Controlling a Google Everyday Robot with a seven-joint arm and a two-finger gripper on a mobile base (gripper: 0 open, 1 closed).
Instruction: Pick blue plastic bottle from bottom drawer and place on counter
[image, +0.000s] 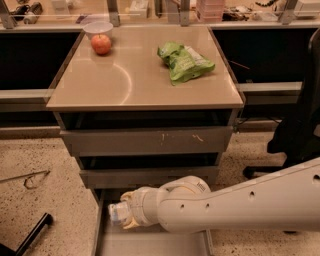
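Observation:
The bottom drawer (150, 246) is pulled open below the cabinet, its flat grey floor showing at the bottom edge. My gripper (122, 215) hangs over the drawer's left part, at the end of a thick white arm that comes in from the right. It is shut on the blue plastic bottle (116, 212), whose pale body sticks out to the left of the fingers, above the drawer floor. The counter (125, 80) is the glossy beige top of the cabinet, well above the gripper.
On the counter lie a red apple (101, 44), a white bowl (98, 27) behind it and a green snack bag (184, 61). Two closed grey drawers (145, 141) sit above the open one. A dark office chair (300, 125) stands at the right.

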